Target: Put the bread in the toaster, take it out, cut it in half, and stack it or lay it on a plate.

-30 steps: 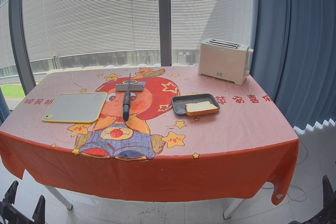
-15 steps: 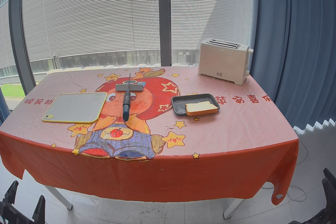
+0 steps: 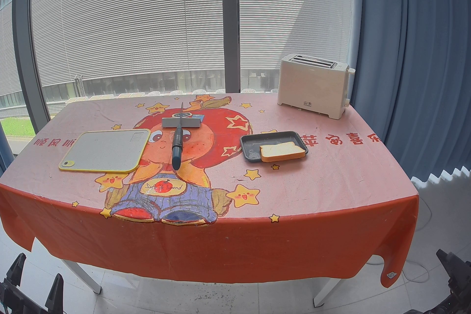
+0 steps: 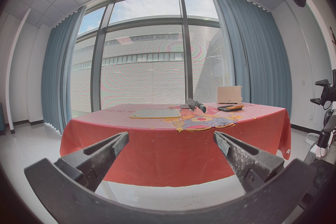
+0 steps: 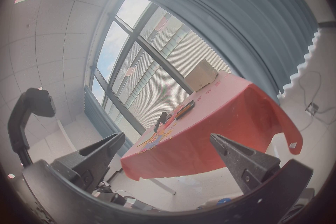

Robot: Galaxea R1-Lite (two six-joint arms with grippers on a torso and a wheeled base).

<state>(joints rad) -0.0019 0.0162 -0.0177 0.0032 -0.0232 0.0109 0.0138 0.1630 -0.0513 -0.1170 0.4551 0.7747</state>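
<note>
left hand [image 4: 170, 134]: dark grey, 2 tapered grainy fingers [image 4: 245, 158], 1 screw [image 4: 249, 176] each | right hand [image 5: 167, 135]: same build

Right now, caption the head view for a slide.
Bread slice lies on dark tray near toaster; knife rests beside cutting board.

tablecloth [image 3: 319, 182]: glossy printed cloth | toaster [image 3: 314, 87]: smooth matt plastic | plate [image 3: 260, 139]: glossy, smooth | cutting board [image 3: 105, 150]: matt plastic

Left pincer [image 3: 39, 267] and right pincer [image 3: 449, 266]: both cut off by the head view's edges. Toaster [image 3: 314, 84] slot interiors hidden; contents undeterminable.
</note>
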